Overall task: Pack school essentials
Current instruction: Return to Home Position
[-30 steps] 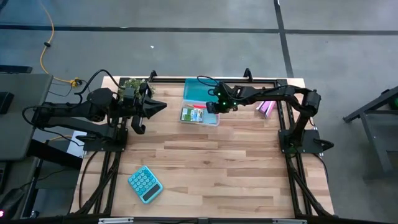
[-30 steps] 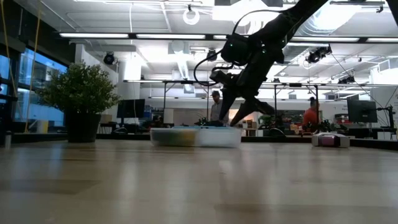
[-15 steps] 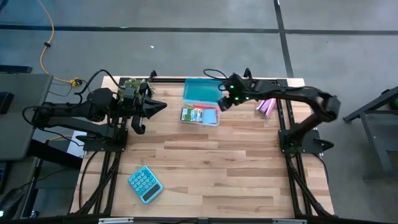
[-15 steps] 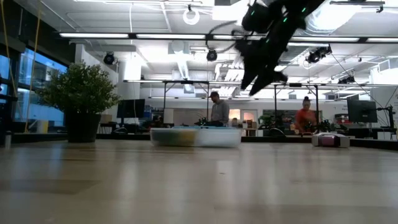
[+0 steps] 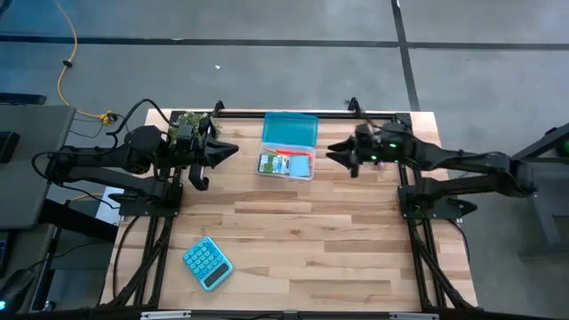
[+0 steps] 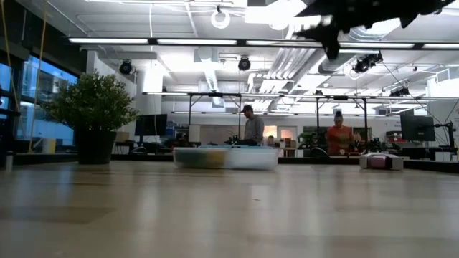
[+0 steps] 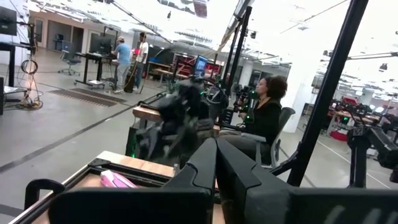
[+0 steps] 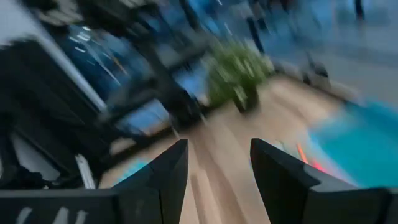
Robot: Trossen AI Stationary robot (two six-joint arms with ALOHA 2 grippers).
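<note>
The school essentials lie in a clear pencil box (image 5: 285, 165) at the table's far middle, with its teal lid (image 5: 291, 129) folded open behind it. Green and pink-red items show inside; the low view shows only the box's side (image 6: 226, 158). My right gripper (image 5: 332, 152) hovers to the right of the box, high above the table and about level. It is open with nothing between its fingers (image 8: 217, 163). My left gripper (image 5: 233, 149) waits shut to the left of the box, also raised (image 7: 216, 163).
A teal calculator (image 5: 207, 263) lies near the front left of the table. A pink-and-white packet (image 6: 381, 161) lies at the far right, under my right arm. Bare wood spans the middle and near side. People stand in the room beyond the table.
My right gripper has risen from over the pencil box and drawn back toward the table's right edge. It has tipped from pointing down to about level and rolled as it went. The box and its contents have stayed put.
</note>
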